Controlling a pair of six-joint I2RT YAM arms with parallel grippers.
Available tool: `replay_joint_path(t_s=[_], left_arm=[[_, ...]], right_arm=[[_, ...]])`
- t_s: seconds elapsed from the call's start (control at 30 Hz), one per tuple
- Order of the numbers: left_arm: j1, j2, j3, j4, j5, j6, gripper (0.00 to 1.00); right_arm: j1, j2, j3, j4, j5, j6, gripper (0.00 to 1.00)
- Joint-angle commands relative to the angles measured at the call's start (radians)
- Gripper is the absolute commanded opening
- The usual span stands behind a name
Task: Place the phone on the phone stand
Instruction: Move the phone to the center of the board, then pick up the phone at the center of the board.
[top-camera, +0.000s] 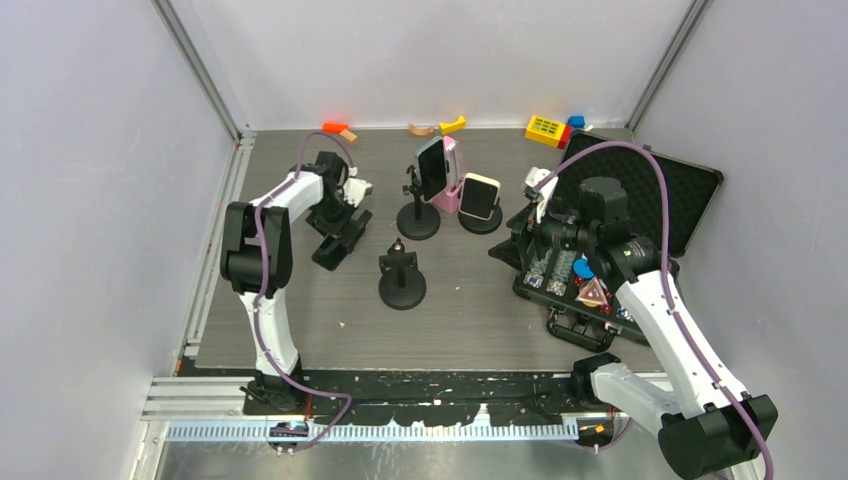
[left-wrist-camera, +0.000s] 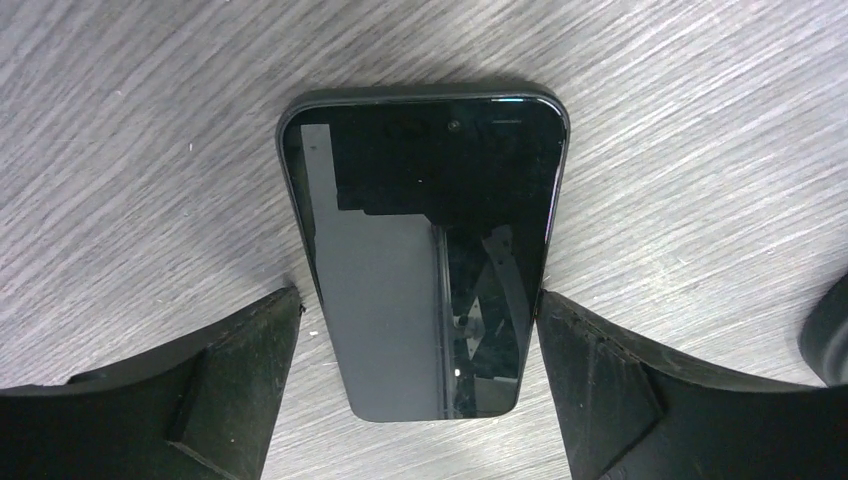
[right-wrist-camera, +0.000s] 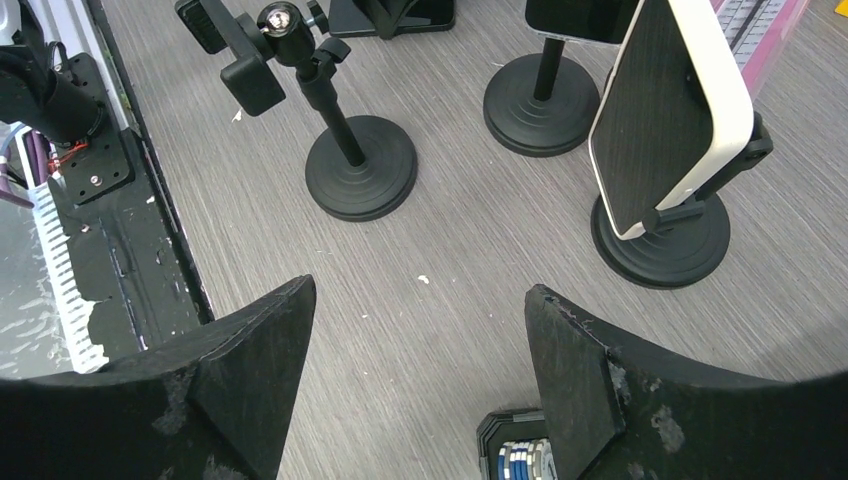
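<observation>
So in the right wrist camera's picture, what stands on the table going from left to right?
Empty phone stand → second stand, its top cut off by the picture's edge → white-cased phone propped on a third stand.

Glossy glass phone (left-wrist-camera: 425, 250), matt wood-grain table (left-wrist-camera: 150, 150)

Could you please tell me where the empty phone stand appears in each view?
Top external: empty phone stand, centre of the table.
Left wrist: not identifiable in it.
Right wrist: upper centre-left.
Shared landmark: the white-cased phone, to the stand's right in both.
</observation>
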Motion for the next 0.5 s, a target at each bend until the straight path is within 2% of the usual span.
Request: replay_joint_path(t_s=[0.0,0.23,0.37,0.47], left_arm=[[-0.001,0.026,-0.011,0.057,-0.006,-0.002,0.88],[-0.01,-0.068,-0.15,0.165,-0.006,-0.003,0.68],[-0.01,-0.105,-0.189,0.19,0.015,-0.005,0.48],[-0.011,-0.145,-0.218,0.223,0.031,-0.005,0.38]], right_arm=[[-0.002,-0.008,-0.003,0.008,-0.021,-0.015,0.82],[-0.002,-0.008,0.004,0.024,-0.016,0.01,0.82],[-0.002,-0.006,0.026,0.056,0.01,0.073,0.83],[-0.001,0.013,0.064,0.05,0.021,0.115,0.83]])
